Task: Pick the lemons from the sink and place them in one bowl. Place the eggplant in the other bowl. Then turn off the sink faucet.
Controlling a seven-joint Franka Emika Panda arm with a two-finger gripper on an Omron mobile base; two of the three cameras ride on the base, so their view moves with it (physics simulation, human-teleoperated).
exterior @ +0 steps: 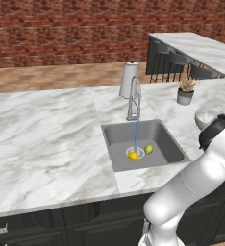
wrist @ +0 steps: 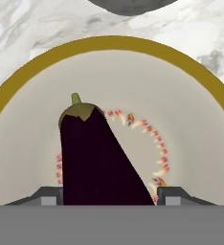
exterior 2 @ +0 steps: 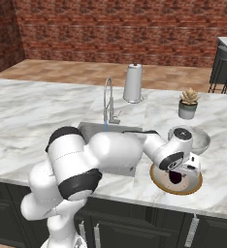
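Two lemons lie in the sink by the drain, a bright yellow one and a greenish one. The faucet pours a thin blue stream onto them. My gripper is shut on the dark purple eggplant and holds it low over the wide shallow bowl, which has a tan rim and a pale inside with a ring of red marks. In the right base view the gripper hangs over that bowl at the counter's front edge. The deep grey-white bowl stands just behind.
A pale tapered cylinder stands behind the faucet. A small potted plant sits on the counter to the right of the sink. Dark stools line a second counter at the far right. My arm stretches across the sink's front.
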